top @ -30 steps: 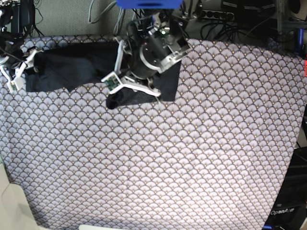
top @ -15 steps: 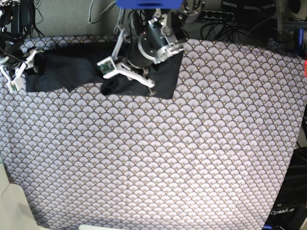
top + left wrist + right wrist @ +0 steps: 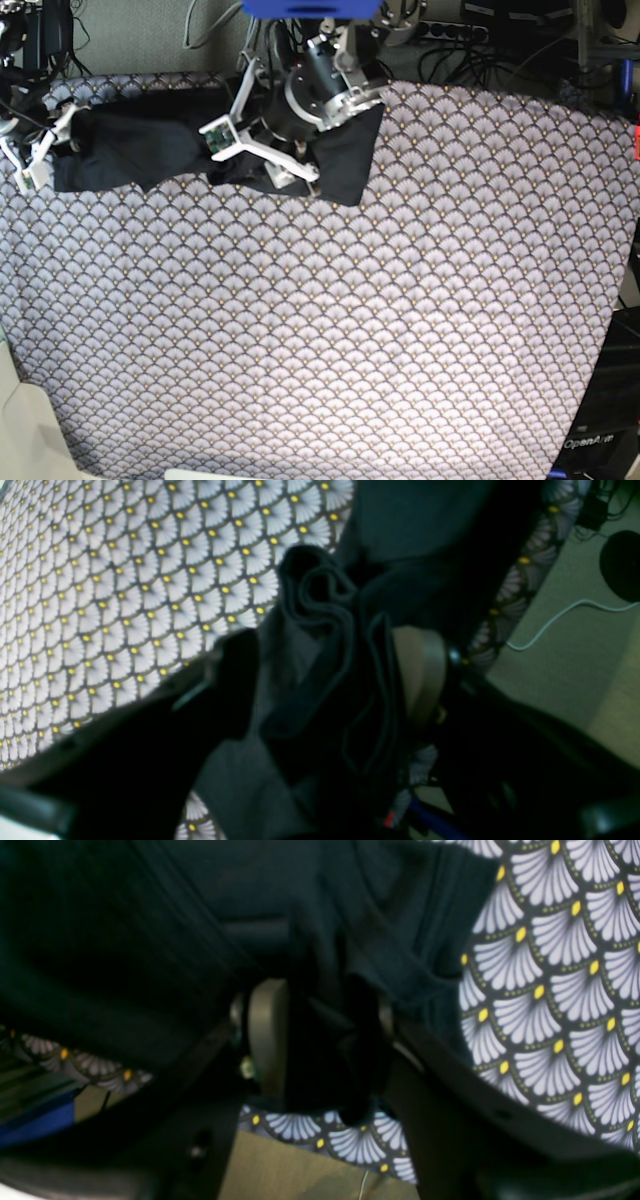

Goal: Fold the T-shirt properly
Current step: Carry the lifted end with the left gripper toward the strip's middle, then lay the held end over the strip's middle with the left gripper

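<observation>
So the T-shirt (image 3: pixel 150 145) is lying along the table's (image 3: pixel 400 330) far edge; right gripper (image 3: pixel 320 1040) is part open around cloth, left gripper (image 3: pixel 325 680) is spreading wide around a bunched fold.

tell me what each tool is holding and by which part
The right tool is part open around a bunched part of the T-shirt. The left tool has bunched cloth between its jaws; a firm grip cannot be told.

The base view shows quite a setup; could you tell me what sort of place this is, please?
Probably a robotics lab: a table under a patterned cloth, cables and a power strip behind it, and two arms working a T-shirt.
</observation>
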### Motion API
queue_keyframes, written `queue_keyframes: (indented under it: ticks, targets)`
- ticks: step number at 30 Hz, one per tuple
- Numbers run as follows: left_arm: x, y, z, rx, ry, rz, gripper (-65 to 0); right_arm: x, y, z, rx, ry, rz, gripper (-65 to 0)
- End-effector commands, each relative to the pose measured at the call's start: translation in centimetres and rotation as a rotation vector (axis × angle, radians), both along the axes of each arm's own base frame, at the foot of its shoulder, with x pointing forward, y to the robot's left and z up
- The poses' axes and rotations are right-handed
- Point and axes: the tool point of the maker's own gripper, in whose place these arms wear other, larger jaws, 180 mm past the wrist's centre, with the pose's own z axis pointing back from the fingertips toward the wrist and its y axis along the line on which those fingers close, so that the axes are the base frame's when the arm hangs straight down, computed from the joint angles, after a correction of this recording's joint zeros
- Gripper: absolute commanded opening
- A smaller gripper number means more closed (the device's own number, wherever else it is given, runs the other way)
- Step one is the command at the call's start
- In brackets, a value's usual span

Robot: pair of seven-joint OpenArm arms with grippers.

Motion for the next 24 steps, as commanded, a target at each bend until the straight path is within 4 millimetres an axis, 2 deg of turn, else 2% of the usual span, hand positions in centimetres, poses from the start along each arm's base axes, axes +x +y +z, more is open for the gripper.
queue_keyframes:
  ticks: [1, 8, 11, 15, 18, 20, 24]
  targets:
    - [0.3, -0.9, 1.6, -0.060, -0.029, -0.004, -25.3, 0.8, -0.5, 1.1, -0.010, -0.035, 0.002, -40.6]
    - [-0.3, -1.9, 2.2, -0.136, 0.015, -0.032, -25.4, 0.8, -0.5, 1.1, -0.010, -0.035, 0.002, -40.6]
    - [-0.4, -2.9, 3.4, -0.218, 0.043, -0.068, -25.4, 0.8, -0.5, 1.1, -0.010, -0.035, 0.002, -40.6]
    - [-0.5, -3.0, 4.3, -0.302, 0.090, -0.115, -25.6, 0.8, -0.5, 1.0, -0.009, -0.034, 0.003, -40.6]
    - [-0.1, -2.4, 4.5, -0.326, 0.109, -0.133, -26.1, 0.8, -0.5, 1.0, -0.009, -0.034, 0.003, -40.6]
    - [0.9, -1.3, 4.3, -0.330, 0.118, -0.092, -31.4, 0.7, -0.5, 1.0, -0.009, -0.032, 0.003, -40.6]
    - [3.3, 2.4, 3.0, -0.309, 0.133, 0.051, -47.4, 0.7, -0.5, 1.0, -0.009, -0.032, 0.003, -40.6]
